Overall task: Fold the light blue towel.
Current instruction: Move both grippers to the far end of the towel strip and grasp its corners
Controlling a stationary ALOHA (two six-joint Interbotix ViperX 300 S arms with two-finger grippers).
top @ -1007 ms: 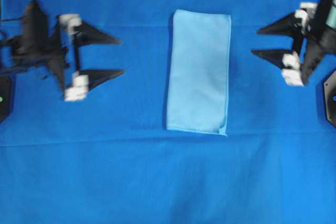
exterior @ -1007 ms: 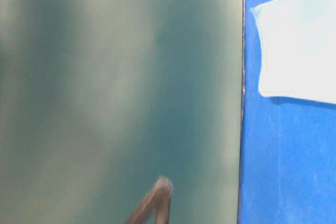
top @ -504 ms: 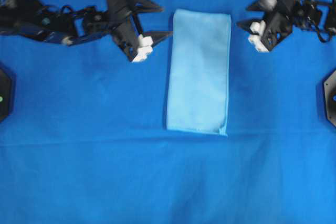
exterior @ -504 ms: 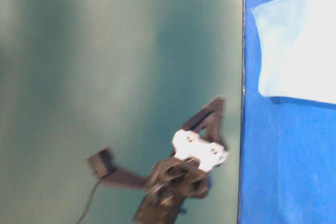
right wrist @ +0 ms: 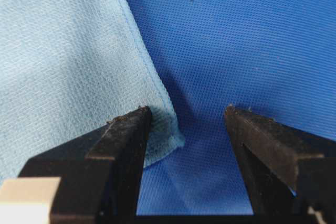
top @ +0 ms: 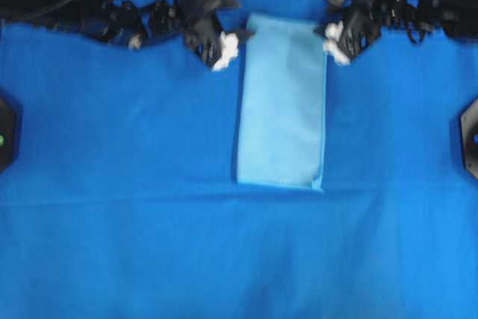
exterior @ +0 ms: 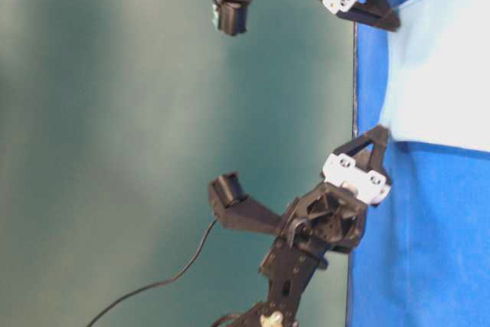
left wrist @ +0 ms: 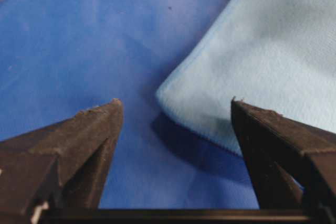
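The royal-blue cloth (top: 149,244) covers the tabletop; the light blue towel (top: 282,102) lies spread out flat. Left gripper (top: 233,35) and right gripper (top: 328,39) flank its 2 far corners, fingers open, nothing held. Judged step: approach; next, close on both corners.

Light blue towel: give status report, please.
Left gripper and right gripper open, one at each far corner. Light blue towel flat, not folded yet, not gripped. No obstacle.

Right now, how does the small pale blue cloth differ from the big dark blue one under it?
The pale sky-blue woven towel is an unfolded rectangle; the deep royal-blue cloth spreads across the whole overhead view. The towel has a stitched hem and a lifted corner; the royal-blue cloth shows only a long crease. The left hand and right hand, both open, sit at the towel's far corners. Both cloths lie flat.
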